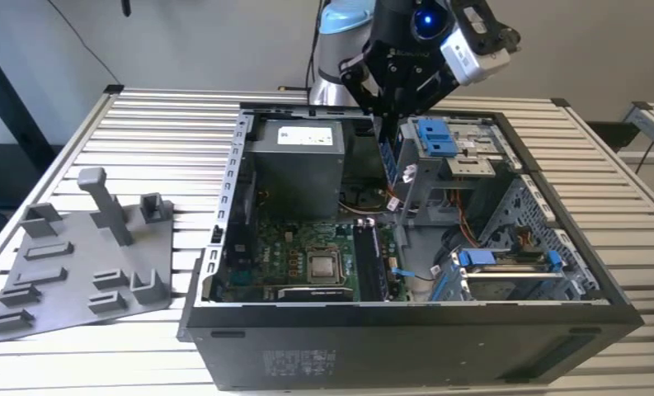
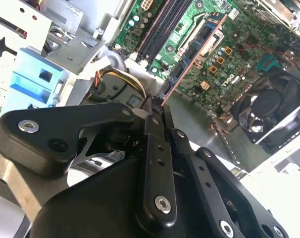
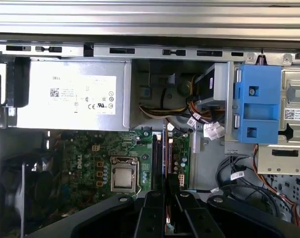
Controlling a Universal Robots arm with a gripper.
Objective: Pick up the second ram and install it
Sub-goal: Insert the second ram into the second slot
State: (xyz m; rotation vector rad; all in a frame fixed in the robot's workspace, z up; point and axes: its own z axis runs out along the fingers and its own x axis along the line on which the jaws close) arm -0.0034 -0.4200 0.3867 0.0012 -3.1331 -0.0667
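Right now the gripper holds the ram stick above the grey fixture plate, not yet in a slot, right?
No: the gripper holds the second ram above the open computer case, not the fixture plate, as the exterior view shows. It is not yet in a slot.

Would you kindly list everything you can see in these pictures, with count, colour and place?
table: one, silver, slatted, under everything.
computer case: one, black, open, on the table.
fixture plate: one, grey with pegs, on the table, at the exterior view's left of the case.
motherboard: one, green, inside the case.
processor: one, silver, on the motherboard.
power supply: one, grey, inside the case.
fan: one, black, beside the motherboard.
blue brackets: two spots, inside the case towards the exterior view's right.
second ram: one, dark, held upright above the motherboard.
gripper: one, black, shut on the second ram.
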